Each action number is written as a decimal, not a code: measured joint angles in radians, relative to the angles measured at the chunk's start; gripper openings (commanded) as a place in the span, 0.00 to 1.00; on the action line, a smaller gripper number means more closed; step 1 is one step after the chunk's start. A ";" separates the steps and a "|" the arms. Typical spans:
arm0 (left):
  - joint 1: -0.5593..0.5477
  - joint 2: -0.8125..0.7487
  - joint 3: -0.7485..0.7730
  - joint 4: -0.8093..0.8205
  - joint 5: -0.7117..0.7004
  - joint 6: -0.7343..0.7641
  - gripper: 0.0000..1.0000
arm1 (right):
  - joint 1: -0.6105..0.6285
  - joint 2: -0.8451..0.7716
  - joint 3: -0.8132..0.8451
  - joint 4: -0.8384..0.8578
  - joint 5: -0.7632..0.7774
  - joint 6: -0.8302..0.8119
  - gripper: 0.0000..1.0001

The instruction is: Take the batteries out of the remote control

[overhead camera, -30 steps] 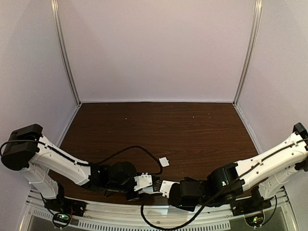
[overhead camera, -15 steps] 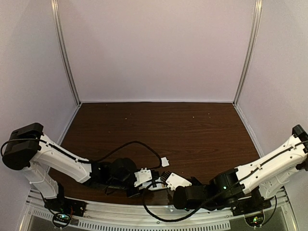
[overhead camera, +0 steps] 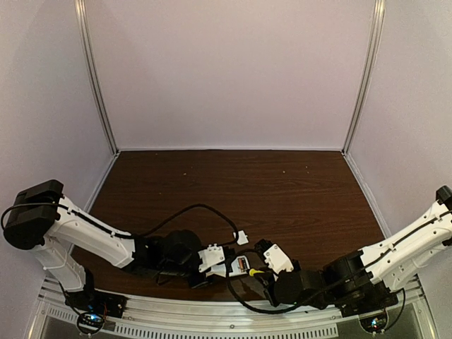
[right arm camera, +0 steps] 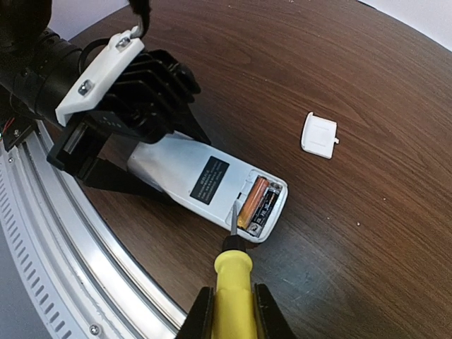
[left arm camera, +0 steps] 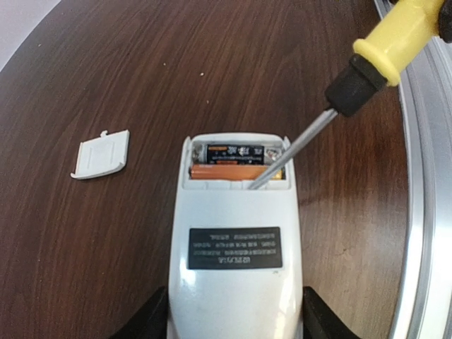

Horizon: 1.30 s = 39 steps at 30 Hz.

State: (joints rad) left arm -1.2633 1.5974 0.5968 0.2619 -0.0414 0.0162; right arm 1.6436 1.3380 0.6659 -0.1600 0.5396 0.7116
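Low left end effector [left arm camera: 234,321] clamps remote control [left arm camera: 234,233]; right end effector [right arm camera: 229,311] seemingly pinches screwdriver [right arm camera: 233,272].

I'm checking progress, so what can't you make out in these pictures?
Face of the remote control: turned downward, every view.
Print on its label: blurred in both wrist views.
Tip of the screwdriver against the batteries: contact too small to tell, either wrist view.
Most of the left pincer: cut off by the left wrist view's bottom edge.

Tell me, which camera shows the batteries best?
Left wrist view: the batteries sit straight ahead in the open remote, label visible. Right wrist view shows them smaller, angled; the top view, only a tiny speck.
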 measured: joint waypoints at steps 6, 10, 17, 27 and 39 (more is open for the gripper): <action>0.000 0.000 0.006 0.016 -0.013 0.000 0.00 | 0.001 -0.013 0.001 -0.008 0.042 0.064 0.00; 0.000 0.008 0.021 0.029 -0.036 0.002 0.00 | 0.001 -0.032 0.016 -0.062 0.073 0.097 0.00; -0.002 0.049 0.035 0.029 -0.101 0.013 0.00 | 0.001 -0.042 0.054 -0.158 0.115 0.134 0.00; -0.048 0.058 0.035 0.040 -0.183 0.054 0.00 | 0.001 -0.043 0.054 -0.193 0.136 0.154 0.00; -0.084 0.106 0.035 0.085 -0.290 0.098 0.00 | 0.001 -0.045 -0.002 -0.154 0.158 0.175 0.00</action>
State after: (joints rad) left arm -1.3472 1.7035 0.6323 0.3473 -0.3309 0.1146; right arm 1.6444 1.2926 0.6640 -0.3141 0.6971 0.8867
